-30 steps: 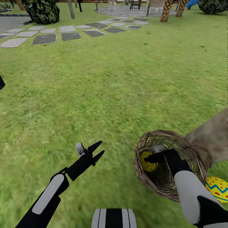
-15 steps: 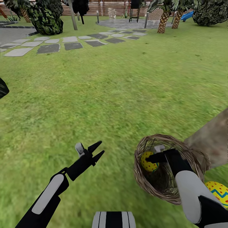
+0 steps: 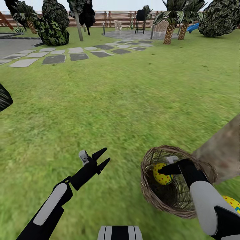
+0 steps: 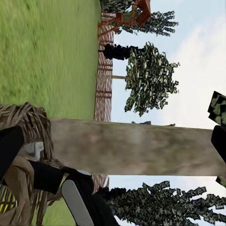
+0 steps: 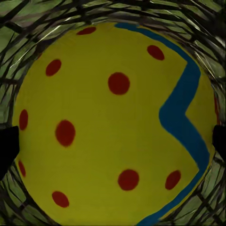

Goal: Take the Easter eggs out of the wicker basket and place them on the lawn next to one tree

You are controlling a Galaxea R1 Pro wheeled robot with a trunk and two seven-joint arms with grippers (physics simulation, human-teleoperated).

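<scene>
The right gripper [image 3: 165, 170] reaches down into the wicker basket [image 3: 150, 186], its dark fingers [image 5: 6, 146] set on either side of a yellow Easter egg [image 3: 162, 174] with red dots and a blue zigzag band; in the right wrist view the egg sits squarely between the two fingertips with the open weave behind it, though whether the fingers actually press on the shell cannot be told. The left gripper [image 3: 102, 159] hangs above bare grass well to the left of the basket, its two pointed fingers parted in a narrow V with nothing between them. The basket stands on the lawn [image 3: 126, 100] just beside the thick, pale grey-brown trunk of the tree [image 3: 223, 150], which rises at the head view's right edge. A second Easter egg [image 3: 231, 202] lies on the grass outside the basket, close to the trunk and partly hidden by the right arm. Farther off lie grey stepping stones [image 3: 55, 59], palms [image 3: 170, 30] and a brown slat fence [image 3: 110, 19].
</scene>
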